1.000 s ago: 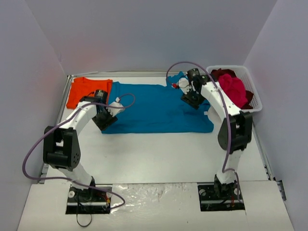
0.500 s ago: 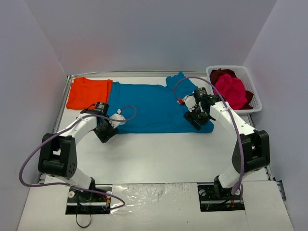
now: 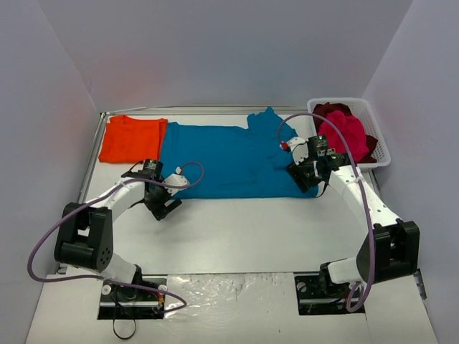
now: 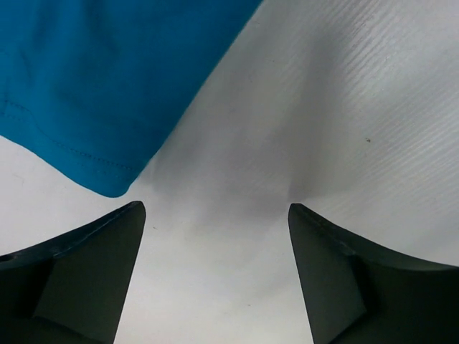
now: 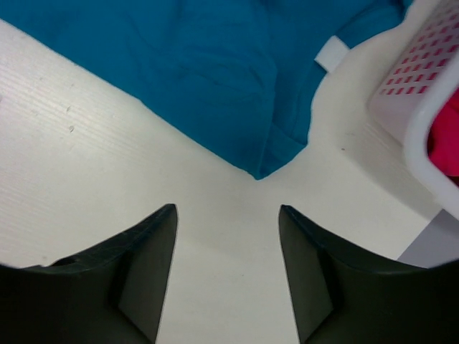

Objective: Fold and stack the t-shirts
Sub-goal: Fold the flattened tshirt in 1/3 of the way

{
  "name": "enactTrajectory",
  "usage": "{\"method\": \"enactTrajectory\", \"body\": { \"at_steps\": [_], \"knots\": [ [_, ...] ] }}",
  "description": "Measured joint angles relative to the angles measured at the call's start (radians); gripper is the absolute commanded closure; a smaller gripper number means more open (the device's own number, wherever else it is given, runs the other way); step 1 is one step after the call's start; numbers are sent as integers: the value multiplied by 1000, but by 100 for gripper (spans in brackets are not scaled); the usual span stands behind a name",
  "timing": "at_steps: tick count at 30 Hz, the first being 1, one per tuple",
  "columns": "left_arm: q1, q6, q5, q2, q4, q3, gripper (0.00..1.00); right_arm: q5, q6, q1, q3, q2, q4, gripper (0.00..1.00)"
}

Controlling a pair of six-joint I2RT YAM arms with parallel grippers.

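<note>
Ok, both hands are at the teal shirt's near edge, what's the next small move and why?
Probably ease both hands forward and down to pinch the near corners. The teal shirt lies spread out, the left hand and right hand are open and empty, and each corner lies just ahead of its hand.

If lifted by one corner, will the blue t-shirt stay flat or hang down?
Probably hang down: the blue t-shirt lies flat with soft wrinkles, so it looks floppy. It seems thin and light. A push across the table would likely bunch it.
</note>
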Motion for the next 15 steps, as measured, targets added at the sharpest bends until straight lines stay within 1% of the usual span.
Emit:
{"method": "enactTrajectory", "body": {
  "at_steps": [2,4,6,8,9,11,13,14,15],
  "knots": [
    [2,-7,2,-40,19,-27,13,2,3,-17,0,-31,24,53],
    [6,-10,11,-92,31,-49,11,8,5,-29,11,-53,35,53],
    [16,-12,22,-145,39,-61,10,10,6,-36,27,-64,47,47],
    [27,-15,27,-174,53,-61,7,8,15,-40,38,-66,61,45],
    [35,-16,29,-179,63,-61,6,1,21,-45,38,-66,68,44],
    [51,-19,37,-174,71,-61,3,-17,32,-55,37,-68,78,42],
    [69,-23,48,-163,71,-61,3,-26,48,-73,19,-85,108,38],
    [78,-26,51,-159,71,-61,3,-28,55,-83,-2,-103,129,32],
    [87,-27,54,-158,71,-61,4,-27,66,-92,-27,-129,146,29]
  ]
}}
